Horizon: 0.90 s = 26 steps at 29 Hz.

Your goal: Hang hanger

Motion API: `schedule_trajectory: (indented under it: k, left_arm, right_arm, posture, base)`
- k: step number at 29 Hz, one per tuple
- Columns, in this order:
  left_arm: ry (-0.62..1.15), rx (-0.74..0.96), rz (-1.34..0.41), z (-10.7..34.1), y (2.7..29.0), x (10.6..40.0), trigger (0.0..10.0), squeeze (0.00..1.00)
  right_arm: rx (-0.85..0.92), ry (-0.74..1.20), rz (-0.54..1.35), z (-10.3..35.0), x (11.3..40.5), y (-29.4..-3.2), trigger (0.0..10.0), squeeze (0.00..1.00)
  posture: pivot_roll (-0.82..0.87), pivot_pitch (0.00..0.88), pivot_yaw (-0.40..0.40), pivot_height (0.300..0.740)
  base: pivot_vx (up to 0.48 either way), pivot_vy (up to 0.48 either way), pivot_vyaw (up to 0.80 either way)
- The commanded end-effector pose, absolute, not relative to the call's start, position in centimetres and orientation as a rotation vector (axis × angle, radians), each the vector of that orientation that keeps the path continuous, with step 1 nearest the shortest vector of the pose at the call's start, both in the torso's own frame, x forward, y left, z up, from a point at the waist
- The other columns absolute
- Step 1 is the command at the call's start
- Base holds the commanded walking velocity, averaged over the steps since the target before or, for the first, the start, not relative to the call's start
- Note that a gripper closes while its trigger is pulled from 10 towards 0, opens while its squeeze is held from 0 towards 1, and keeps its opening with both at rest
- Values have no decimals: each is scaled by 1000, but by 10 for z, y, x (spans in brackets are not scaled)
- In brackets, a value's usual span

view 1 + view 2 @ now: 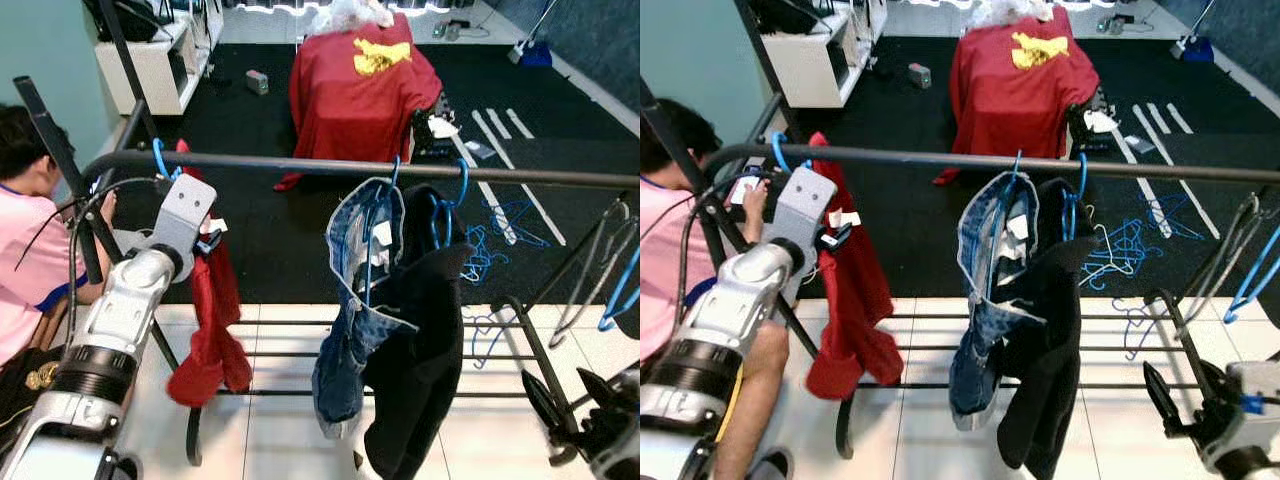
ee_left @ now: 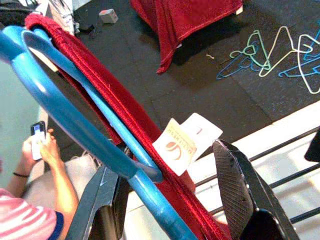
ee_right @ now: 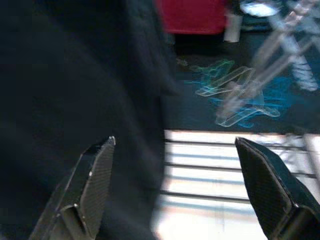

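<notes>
You have three garments on the dark metal rail (image 1: 300, 165): a red cloth garment (image 1: 212, 330) on a blue plastic hanger (image 2: 75, 125), a blue denim piece (image 1: 350, 300) and a black garment (image 1: 415, 350). Your left end effector (image 2: 170, 200) is open around the blue hanger, which is hooked over the rail. Two white tags (image 2: 187, 140) carry unreadable print. Your right end effector (image 3: 175, 185) hangs open, low beside the black garment.

A lived-in room of a home used for drying laundry: a metal clothes rack (image 1: 330, 167) carries hung garments, spare hangers (image 1: 500, 225) litter the black mat, and a white shelf unit (image 1: 150, 65) stands beyond.
</notes>
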<state>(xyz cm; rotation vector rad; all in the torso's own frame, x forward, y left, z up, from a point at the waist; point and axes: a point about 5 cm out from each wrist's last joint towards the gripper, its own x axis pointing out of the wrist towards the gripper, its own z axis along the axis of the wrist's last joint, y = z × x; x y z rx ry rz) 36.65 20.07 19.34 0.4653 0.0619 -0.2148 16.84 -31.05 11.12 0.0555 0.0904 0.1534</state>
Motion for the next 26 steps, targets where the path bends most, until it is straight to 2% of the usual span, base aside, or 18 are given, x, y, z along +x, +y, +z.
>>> schedule_trajectory:
  k: [1, 4, 5, 7, 9, 13, 18, 21, 26]
  left_arm:
    - [134, 508, -209, 181, 212, 365, 10000, 0]
    - [106, 546, -181, 189, 220, 368, 10000, 0]
    - [106, 546, -181, 189, 220, 368, 10000, 0]
    - [72, 572, -177, 198, 225, 369, 10000, 0]
    - [72, 572, -177, 198, 225, 369, 10000, 0]
    - [8, 580, -208, 208, 226, 369, 10000, 0]
    - [-61, 583, -326, 214, 216, 366, 10000, 0]
    - [-90, 583, -430, 218, 209, 362, 10000, 0]
    - [-102, 607, -460, 224, 212, 362, 10000, 0]
  right_arm:
    - [129, 78, 222, 122, 163, -308, 10000, 0]
    - [200, 35, 373, 145, 153, -298, 10000, 0]
    - [200, 35, 373, 145, 153, -298, 10000, 0]
    - [232, -9, 511, 164, 145, -287, 10000, 0]
    - [232, -9, 511, 164, 145, -287, 10000, 0]
    - [292, -80, 653, 187, 144, -271, 10000, 0]
    - [280, -96, 701, 193, 160, -251, 10000, 0]
    - [259, -100, 698, 192, 181, -232, 10000, 0]
    - [257, -109, 698, 194, 195, -220, 10000, 0]
  posture:
    - [-119, 155, -7, 740]
    - [-120, 149, -8, 740]
    - [-120, 149, -8, 740]
    - [-120, 149, -8, 740]
    - [-120, 149, -8, 740]
    - [-119, 146, -8, 740]
    - [-119, 146, -8, 740]
    - [-113, 148, -5, 740]
    - [-99, 149, -4, 740]
  base:
    - [0, 0, 0]
    - [0, 0, 0]
    - [0, 0, 0]
    - [0, 0, 0]
    - [0, 0, 0]
    - [0, 0, 0]
    - [0, 0, 0]
    - [0, 0, 0]
    - [0, 0, 0]
